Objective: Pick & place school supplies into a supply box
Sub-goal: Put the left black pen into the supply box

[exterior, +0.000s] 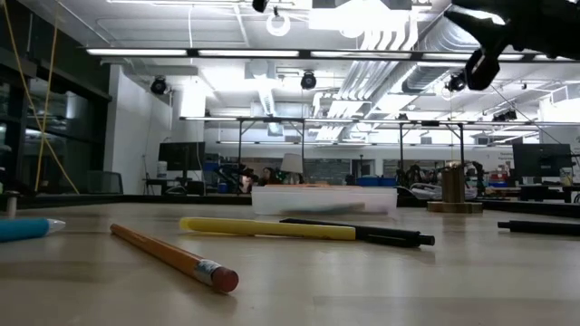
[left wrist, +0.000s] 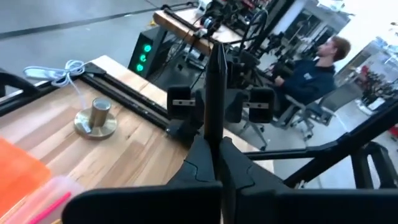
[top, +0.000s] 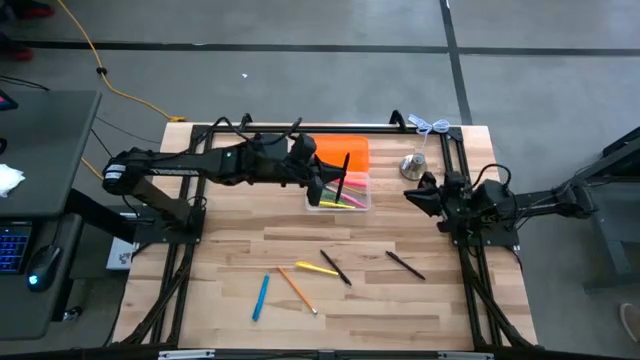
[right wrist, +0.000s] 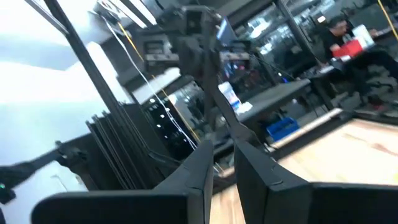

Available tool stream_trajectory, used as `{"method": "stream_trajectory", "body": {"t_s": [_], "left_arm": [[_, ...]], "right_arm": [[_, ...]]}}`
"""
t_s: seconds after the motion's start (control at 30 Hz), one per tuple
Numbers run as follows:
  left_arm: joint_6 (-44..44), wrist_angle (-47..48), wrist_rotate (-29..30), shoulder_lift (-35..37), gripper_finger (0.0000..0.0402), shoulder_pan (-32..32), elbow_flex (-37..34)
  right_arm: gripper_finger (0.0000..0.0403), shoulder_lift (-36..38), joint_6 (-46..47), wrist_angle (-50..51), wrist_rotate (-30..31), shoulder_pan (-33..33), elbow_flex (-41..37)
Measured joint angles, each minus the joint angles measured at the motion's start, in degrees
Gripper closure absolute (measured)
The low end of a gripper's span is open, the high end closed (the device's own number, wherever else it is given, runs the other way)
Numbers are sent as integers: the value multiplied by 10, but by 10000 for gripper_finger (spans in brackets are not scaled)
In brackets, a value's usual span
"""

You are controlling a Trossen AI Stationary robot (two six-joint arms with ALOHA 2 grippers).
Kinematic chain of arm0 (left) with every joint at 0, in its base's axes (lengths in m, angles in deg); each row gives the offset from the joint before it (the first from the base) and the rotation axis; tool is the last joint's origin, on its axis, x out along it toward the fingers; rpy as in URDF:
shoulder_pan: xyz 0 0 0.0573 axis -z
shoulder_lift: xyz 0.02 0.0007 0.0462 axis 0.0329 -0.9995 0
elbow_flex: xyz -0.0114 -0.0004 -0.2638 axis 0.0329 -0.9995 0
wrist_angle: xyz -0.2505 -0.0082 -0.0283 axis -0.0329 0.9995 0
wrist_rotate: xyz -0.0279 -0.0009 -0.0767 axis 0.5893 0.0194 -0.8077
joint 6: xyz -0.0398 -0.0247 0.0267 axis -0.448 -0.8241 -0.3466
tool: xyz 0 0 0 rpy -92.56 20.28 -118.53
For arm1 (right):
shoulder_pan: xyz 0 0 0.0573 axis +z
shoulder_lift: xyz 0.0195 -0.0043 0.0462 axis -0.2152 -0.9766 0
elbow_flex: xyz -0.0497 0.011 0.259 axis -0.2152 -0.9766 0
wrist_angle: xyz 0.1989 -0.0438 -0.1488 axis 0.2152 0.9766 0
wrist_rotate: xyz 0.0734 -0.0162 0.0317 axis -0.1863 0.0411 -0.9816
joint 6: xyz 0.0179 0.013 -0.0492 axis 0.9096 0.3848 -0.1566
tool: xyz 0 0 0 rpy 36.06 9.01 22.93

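Observation:
The supply box (top: pixel 340 195), a clear tub with pink, yellow and green pens inside, sits mid-table in front of its orange lid (top: pixel 340 150). My left gripper (top: pixel 325 175) reaches over the box from the table's left and is shut on a black pen (top: pixel 342 178). On the near half of the table lie a blue pen (top: pixel 260 297), an orange pencil (top: pixel 297 288), a yellow pen (top: pixel 315 268) and two black pens (top: pixel 335 267) (top: pixel 405 264). My right gripper (top: pixel 415 195) is moving at the right with a narrow gap and nothing in it. My left gripper pinches the black pen's shaft (left wrist: pixel 215 134) between its two fingers (left wrist: pixel 199 155), which lie across it. The fingers come nearly level from the table's left. The pen's free end (left wrist: pixel 217 53) sticks out beyond the fingertips; the pen hangs tilted above the box.
A silver bell-shaped object (top: pixel 413 165) stands right of the lid, and a white cord (top: pixel 430 125) lies at the far right corner. Black frame rails (top: pixel 470 270) run along both table sides. A seated person (left wrist: pixel 311 74) shows beyond the table.

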State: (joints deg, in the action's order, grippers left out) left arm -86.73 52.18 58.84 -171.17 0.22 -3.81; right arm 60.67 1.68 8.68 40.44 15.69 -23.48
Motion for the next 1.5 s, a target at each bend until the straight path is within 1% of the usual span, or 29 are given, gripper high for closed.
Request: {"method": "stream_trajectory", "body": {"t_s": [0.13, 0.2, 0.3, 0.57, 0.77, 0.9, 1.1, 1.33, 1.5], "left_arm": [[-3, -25, -7, -20, 386, -3, -7], [-3, -53, -13, -34, 387, -3, -7], [-2, -68, -20, -45, 384, -6, -6], [-4, -128, -55, -73, 385, -17, -6], [-3, -129, -55, -74, 383, -19, -6], [-1, -146, -58, -74, 383, -19, -6], [0, -147, -59, -74, 382, -19, -6], [1, -143, -60, -74, 382, -17, -6], [1, -142, -60, -74, 381, -17, -6]], "right_arm": [[359, -42, -4, -67, -4, 0, 0], [359, -67, -4, -99, -4, 0, 0], [358, -104, -4, -134, -4, 0, 3], [342, -192, -40, -121, -31, 0, 71], [317, -238, -63, -57, -30, 0, 117], [295, -275, -65, -47, -29, 0, 146], [254, -330, -75, -46, -32, -14, 187], [202, -373, -74, -42, -78, -41, 237], [178, -395, -75, -9, -82, -56, 260]]}}
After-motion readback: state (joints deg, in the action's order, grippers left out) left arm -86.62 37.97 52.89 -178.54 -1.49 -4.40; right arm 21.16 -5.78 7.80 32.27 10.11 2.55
